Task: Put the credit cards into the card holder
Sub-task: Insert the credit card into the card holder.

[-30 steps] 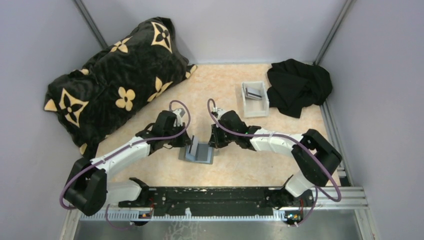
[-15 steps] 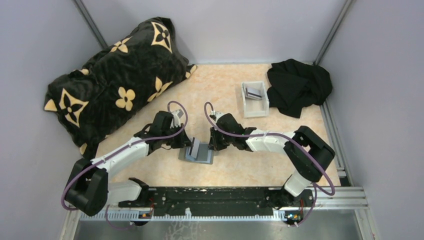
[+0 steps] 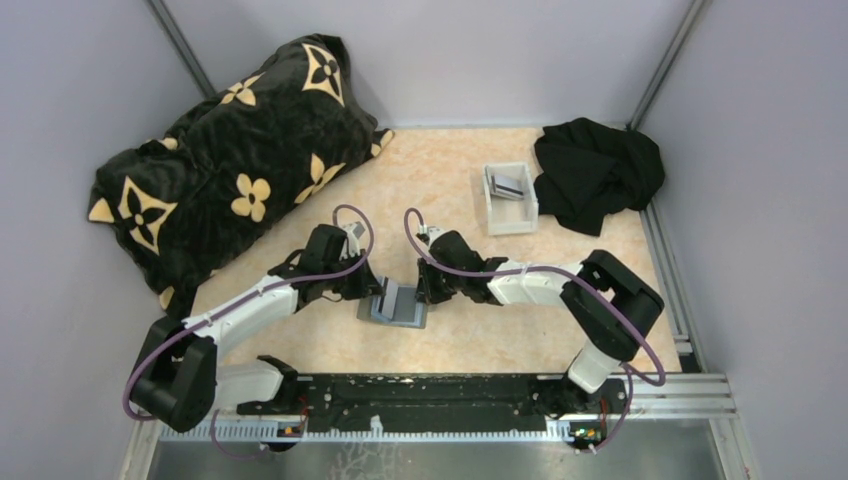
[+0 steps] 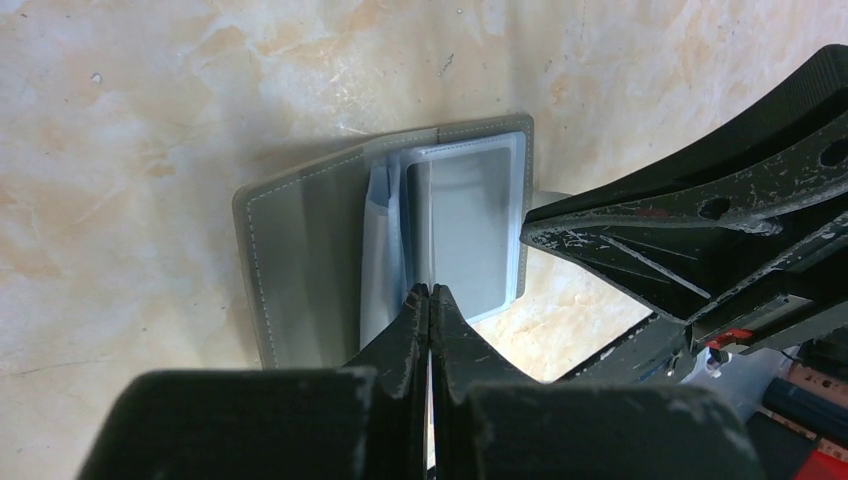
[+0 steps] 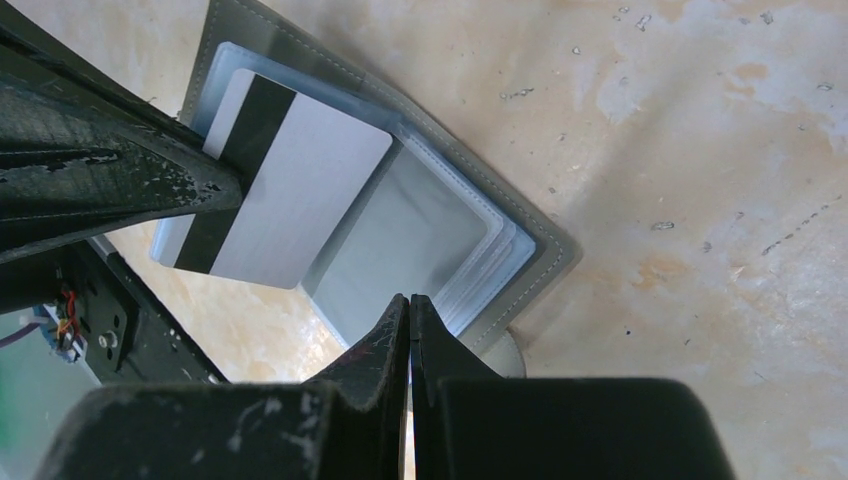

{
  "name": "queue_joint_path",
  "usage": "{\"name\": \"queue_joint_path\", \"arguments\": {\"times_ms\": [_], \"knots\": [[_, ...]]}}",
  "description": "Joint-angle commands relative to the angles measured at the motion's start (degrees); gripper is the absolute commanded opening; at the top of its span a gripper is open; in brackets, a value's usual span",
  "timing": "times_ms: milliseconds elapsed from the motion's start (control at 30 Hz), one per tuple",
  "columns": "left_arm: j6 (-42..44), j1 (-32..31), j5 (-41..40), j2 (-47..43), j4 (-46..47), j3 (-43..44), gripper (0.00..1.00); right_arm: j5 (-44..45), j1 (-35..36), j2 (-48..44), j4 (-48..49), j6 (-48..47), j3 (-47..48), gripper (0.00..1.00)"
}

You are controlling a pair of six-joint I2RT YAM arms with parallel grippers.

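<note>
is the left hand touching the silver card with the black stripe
Touching. The right wrist view shows the left hand shut on the striped end of the silver rectangular card, which sticks out from its grip.

The card holder (image 3: 404, 312), a small grey bifold with pale stitching round its edge, lies spread open and flat on the worktop (image 3: 450, 170), its clear slotted pockets facing up. One silvery credit card (image 5: 300, 195) with a black stripe along one end stands tilted over the holder's left panel, pinched at the striped end by the left tool (image 4: 430, 295). A few more cards (image 3: 511, 185) lie in a white tray (image 3: 494, 212), well apart from the holder, further back on the right.
</note>
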Motion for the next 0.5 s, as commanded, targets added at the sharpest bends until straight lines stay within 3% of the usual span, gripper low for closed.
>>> {"name": "queue_joint_path", "arguments": {"times_ms": [0,467], "knots": [[-1.62,0.35,-1.95,-0.32,-0.21,-0.84,0.0,1.15,0.89,1.06,2.73,0.6,-0.21,0.0],[-3.76,0.13,-0.59,0.14,2.65,-3.0,0.0,0.93,0.89,4.03,3.69,1.11,-0.77,0.0]]}}
